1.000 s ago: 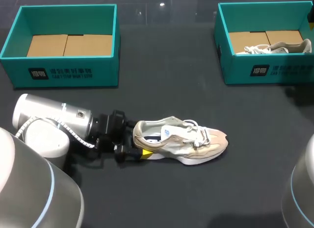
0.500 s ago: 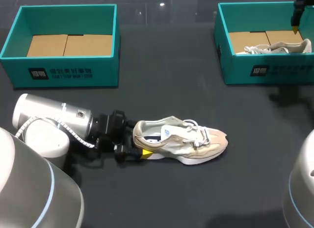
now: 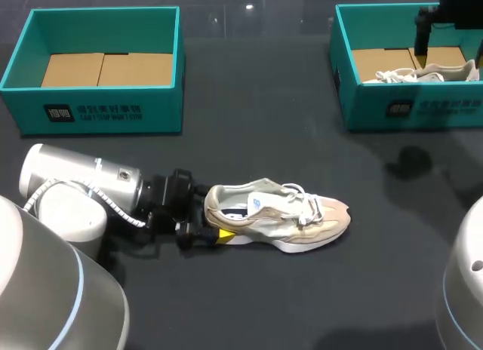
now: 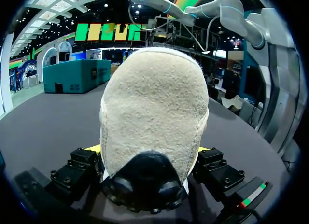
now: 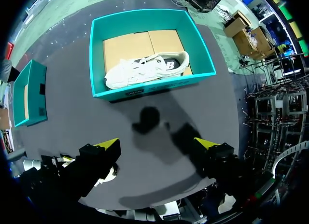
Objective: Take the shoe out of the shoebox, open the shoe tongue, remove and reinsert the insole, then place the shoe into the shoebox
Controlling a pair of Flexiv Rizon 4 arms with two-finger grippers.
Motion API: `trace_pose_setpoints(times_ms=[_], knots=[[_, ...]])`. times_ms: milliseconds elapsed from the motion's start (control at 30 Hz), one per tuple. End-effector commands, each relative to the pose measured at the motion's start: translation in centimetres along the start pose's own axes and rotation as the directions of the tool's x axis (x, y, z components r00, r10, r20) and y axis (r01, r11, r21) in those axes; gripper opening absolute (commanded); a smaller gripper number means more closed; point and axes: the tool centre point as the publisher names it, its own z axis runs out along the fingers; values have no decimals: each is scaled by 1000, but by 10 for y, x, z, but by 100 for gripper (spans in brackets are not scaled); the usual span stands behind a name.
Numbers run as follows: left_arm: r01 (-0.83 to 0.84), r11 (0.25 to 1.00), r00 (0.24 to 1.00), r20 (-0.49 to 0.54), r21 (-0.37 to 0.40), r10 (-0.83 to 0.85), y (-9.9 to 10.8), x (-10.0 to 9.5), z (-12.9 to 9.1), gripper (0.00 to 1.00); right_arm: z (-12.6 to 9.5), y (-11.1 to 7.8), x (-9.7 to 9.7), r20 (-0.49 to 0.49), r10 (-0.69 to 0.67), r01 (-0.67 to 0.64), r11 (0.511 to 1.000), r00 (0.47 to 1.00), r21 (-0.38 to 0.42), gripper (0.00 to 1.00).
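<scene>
Now, left to right. Left box point(image 3: 98, 112) at the far side, well apart from the work. Left gripper point(image 3: 215, 228) clamped on the heel of the shoe point(image 3: 287, 214), lying mid-table with its toe pointing right. Best to hold that heel firm and low to prevent twisting. Right gripper point(image 5: 157, 143) spread wide, holding nothing, high above the right box point(image 3: 392, 108) with a second shoe point(image 3: 392, 76) inside. Bring it down over the laces, pinch only the tongue, lift gently.

Dark grey matte table point(image 3: 256, 108), evenly lit, faintly shadowed
</scene>
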Motion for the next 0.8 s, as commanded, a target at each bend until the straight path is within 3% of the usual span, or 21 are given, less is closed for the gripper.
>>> trace_pose_setpoints(times_ms=[33, 167, 233, 633, 700, 800], knots=[[0, 1000, 1000, 0, -4, 0, 1, -3, 1, 0, 1, 0, -2, -4, 1, -1, 1000, 1000, -1, 100], [0, 1000, 1000, 0, -4, 0, 1, -3, 1, 0, 1, 0, -2, -4, 1, -1, 1000, 1000, -1, 100], [0, 1000, 1000, 0, -4, 0, 1, -3, 1, 0, 2, -9, 11, -35, -21, 21, 1000, 999, -11, 100], [0, 1000, 1000, 0, -4, 0, 1, -3, 1, 0, 5, -117, 88, -49, -46, 45, 999, 998, -18, 100], [0, 1000, 1000, 0, -4, 0, 1, -3, 1, 0, 4, -134, 101, -67, -22, 23, 1000, 998, 15, 100], [0, 1000, 1000, 0, -4, 0, 1, -3, 1, 0, 4, -141, 108, -72, -14, 15, 1000, 997, 18, 100]])
